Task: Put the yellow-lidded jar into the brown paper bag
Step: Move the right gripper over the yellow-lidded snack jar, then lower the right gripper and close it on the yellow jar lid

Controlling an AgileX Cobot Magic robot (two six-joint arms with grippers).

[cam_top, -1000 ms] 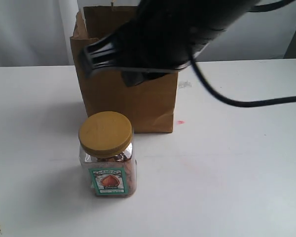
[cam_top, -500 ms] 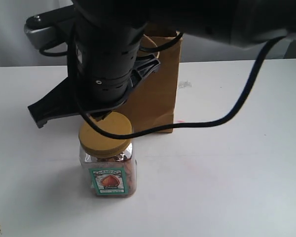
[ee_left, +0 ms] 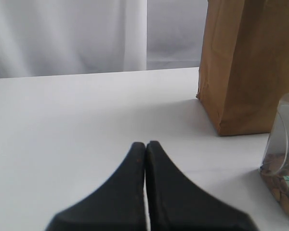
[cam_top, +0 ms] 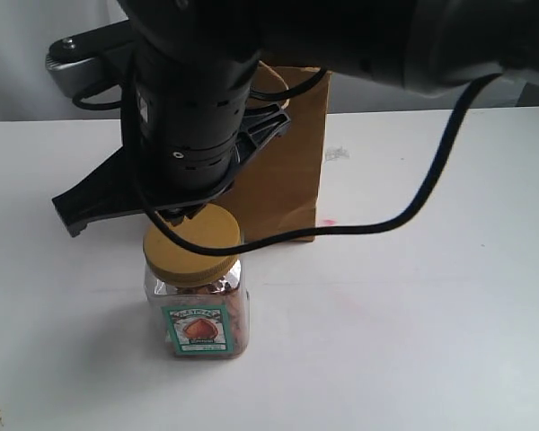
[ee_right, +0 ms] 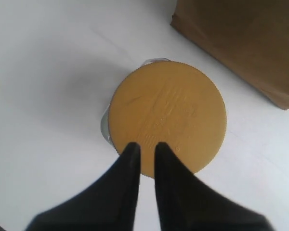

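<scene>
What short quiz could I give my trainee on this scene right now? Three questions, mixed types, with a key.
1. True or false: the yellow-lidded jar stands on the table, outside the brown paper bag.
2. In the left wrist view, are the left gripper's fingers together or apart?
3. Which gripper hangs over the jar's lid? A. left gripper B. right gripper C. neither
Key: 1 true. 2 together. 3 B.
</scene>
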